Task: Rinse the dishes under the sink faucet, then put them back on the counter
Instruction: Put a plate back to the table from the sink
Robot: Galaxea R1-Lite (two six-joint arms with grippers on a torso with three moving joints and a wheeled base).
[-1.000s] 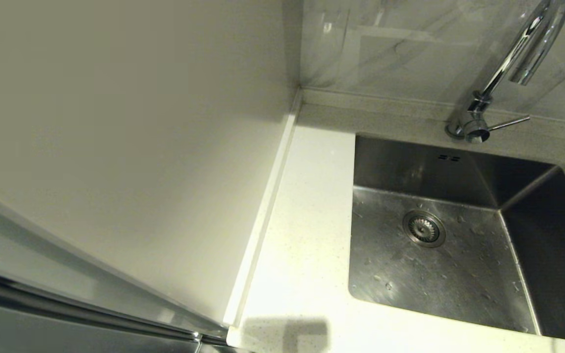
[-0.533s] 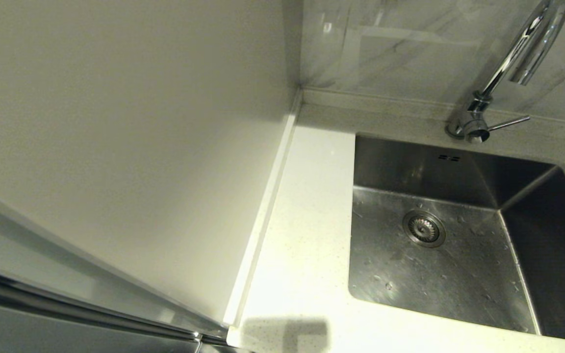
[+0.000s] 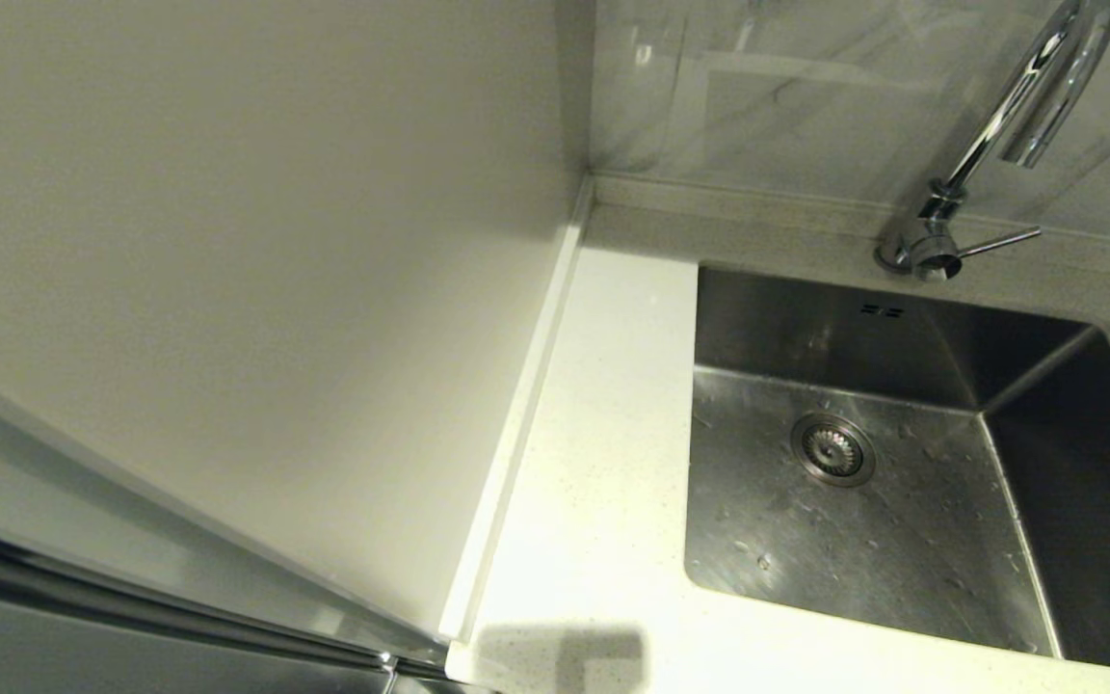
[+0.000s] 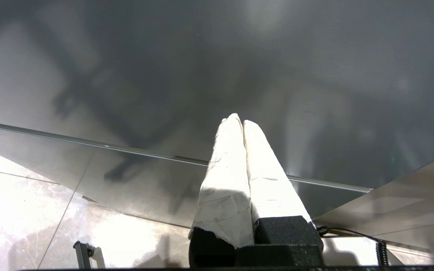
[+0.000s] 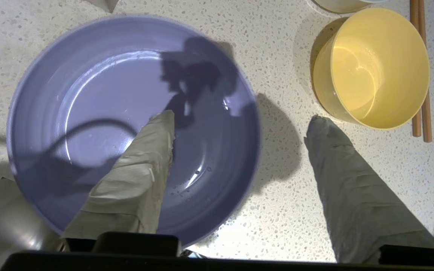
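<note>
The right gripper hangs above the counter with its jaws spread wide, holding nothing. One finger stands over the inside of the plate; the other lies outside the rim, over bare worktop. The plate, lilac with water drops on it, sits flat on the counter and fills the left half of the right wrist view. A yellow bowl stands near it at the upper right of that view, with chopsticks just beyond the bowl.

In the head view, the sink occupies the lower right, wet and with no dishes in it. The faucet rises at the upper right.

The left gripper is parked in front of a dark panel, jaws closed and empty.
</note>
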